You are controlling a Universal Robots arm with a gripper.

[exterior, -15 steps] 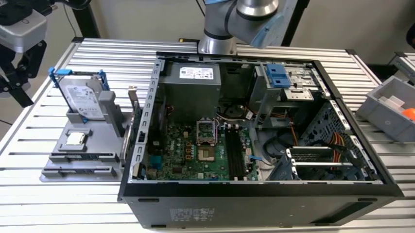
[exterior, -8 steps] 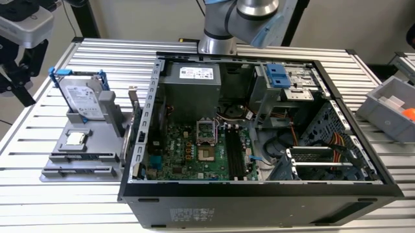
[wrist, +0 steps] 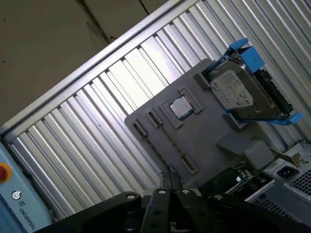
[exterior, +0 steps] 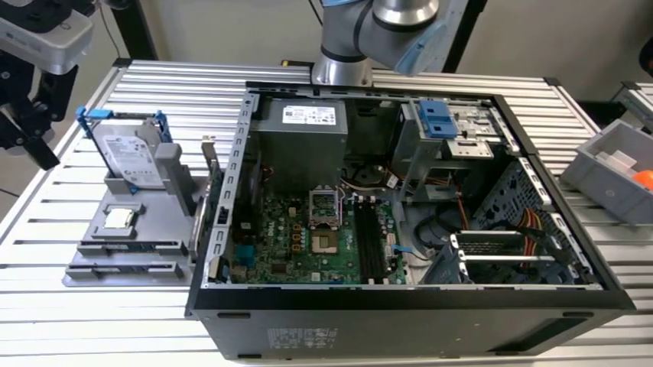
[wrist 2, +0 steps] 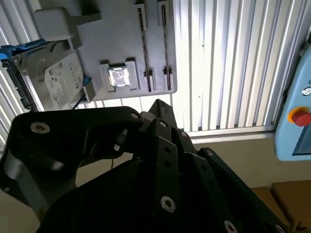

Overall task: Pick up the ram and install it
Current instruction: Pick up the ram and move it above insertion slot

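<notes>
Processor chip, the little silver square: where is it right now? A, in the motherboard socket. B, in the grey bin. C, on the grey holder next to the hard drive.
C: the processor chip lies on the grey holder, beside the upright hard drive.

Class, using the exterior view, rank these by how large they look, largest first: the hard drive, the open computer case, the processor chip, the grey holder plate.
1. computer case
2. grey holder plate
3. hard drive
4. processor chip

White labels on the hard drive (exterior: 138, 157), power supply (exterior: 306, 138) and computer case (exterior: 408, 329) are too small to read. The teach pendant (wrist: 22, 201) bears a logo.
</notes>
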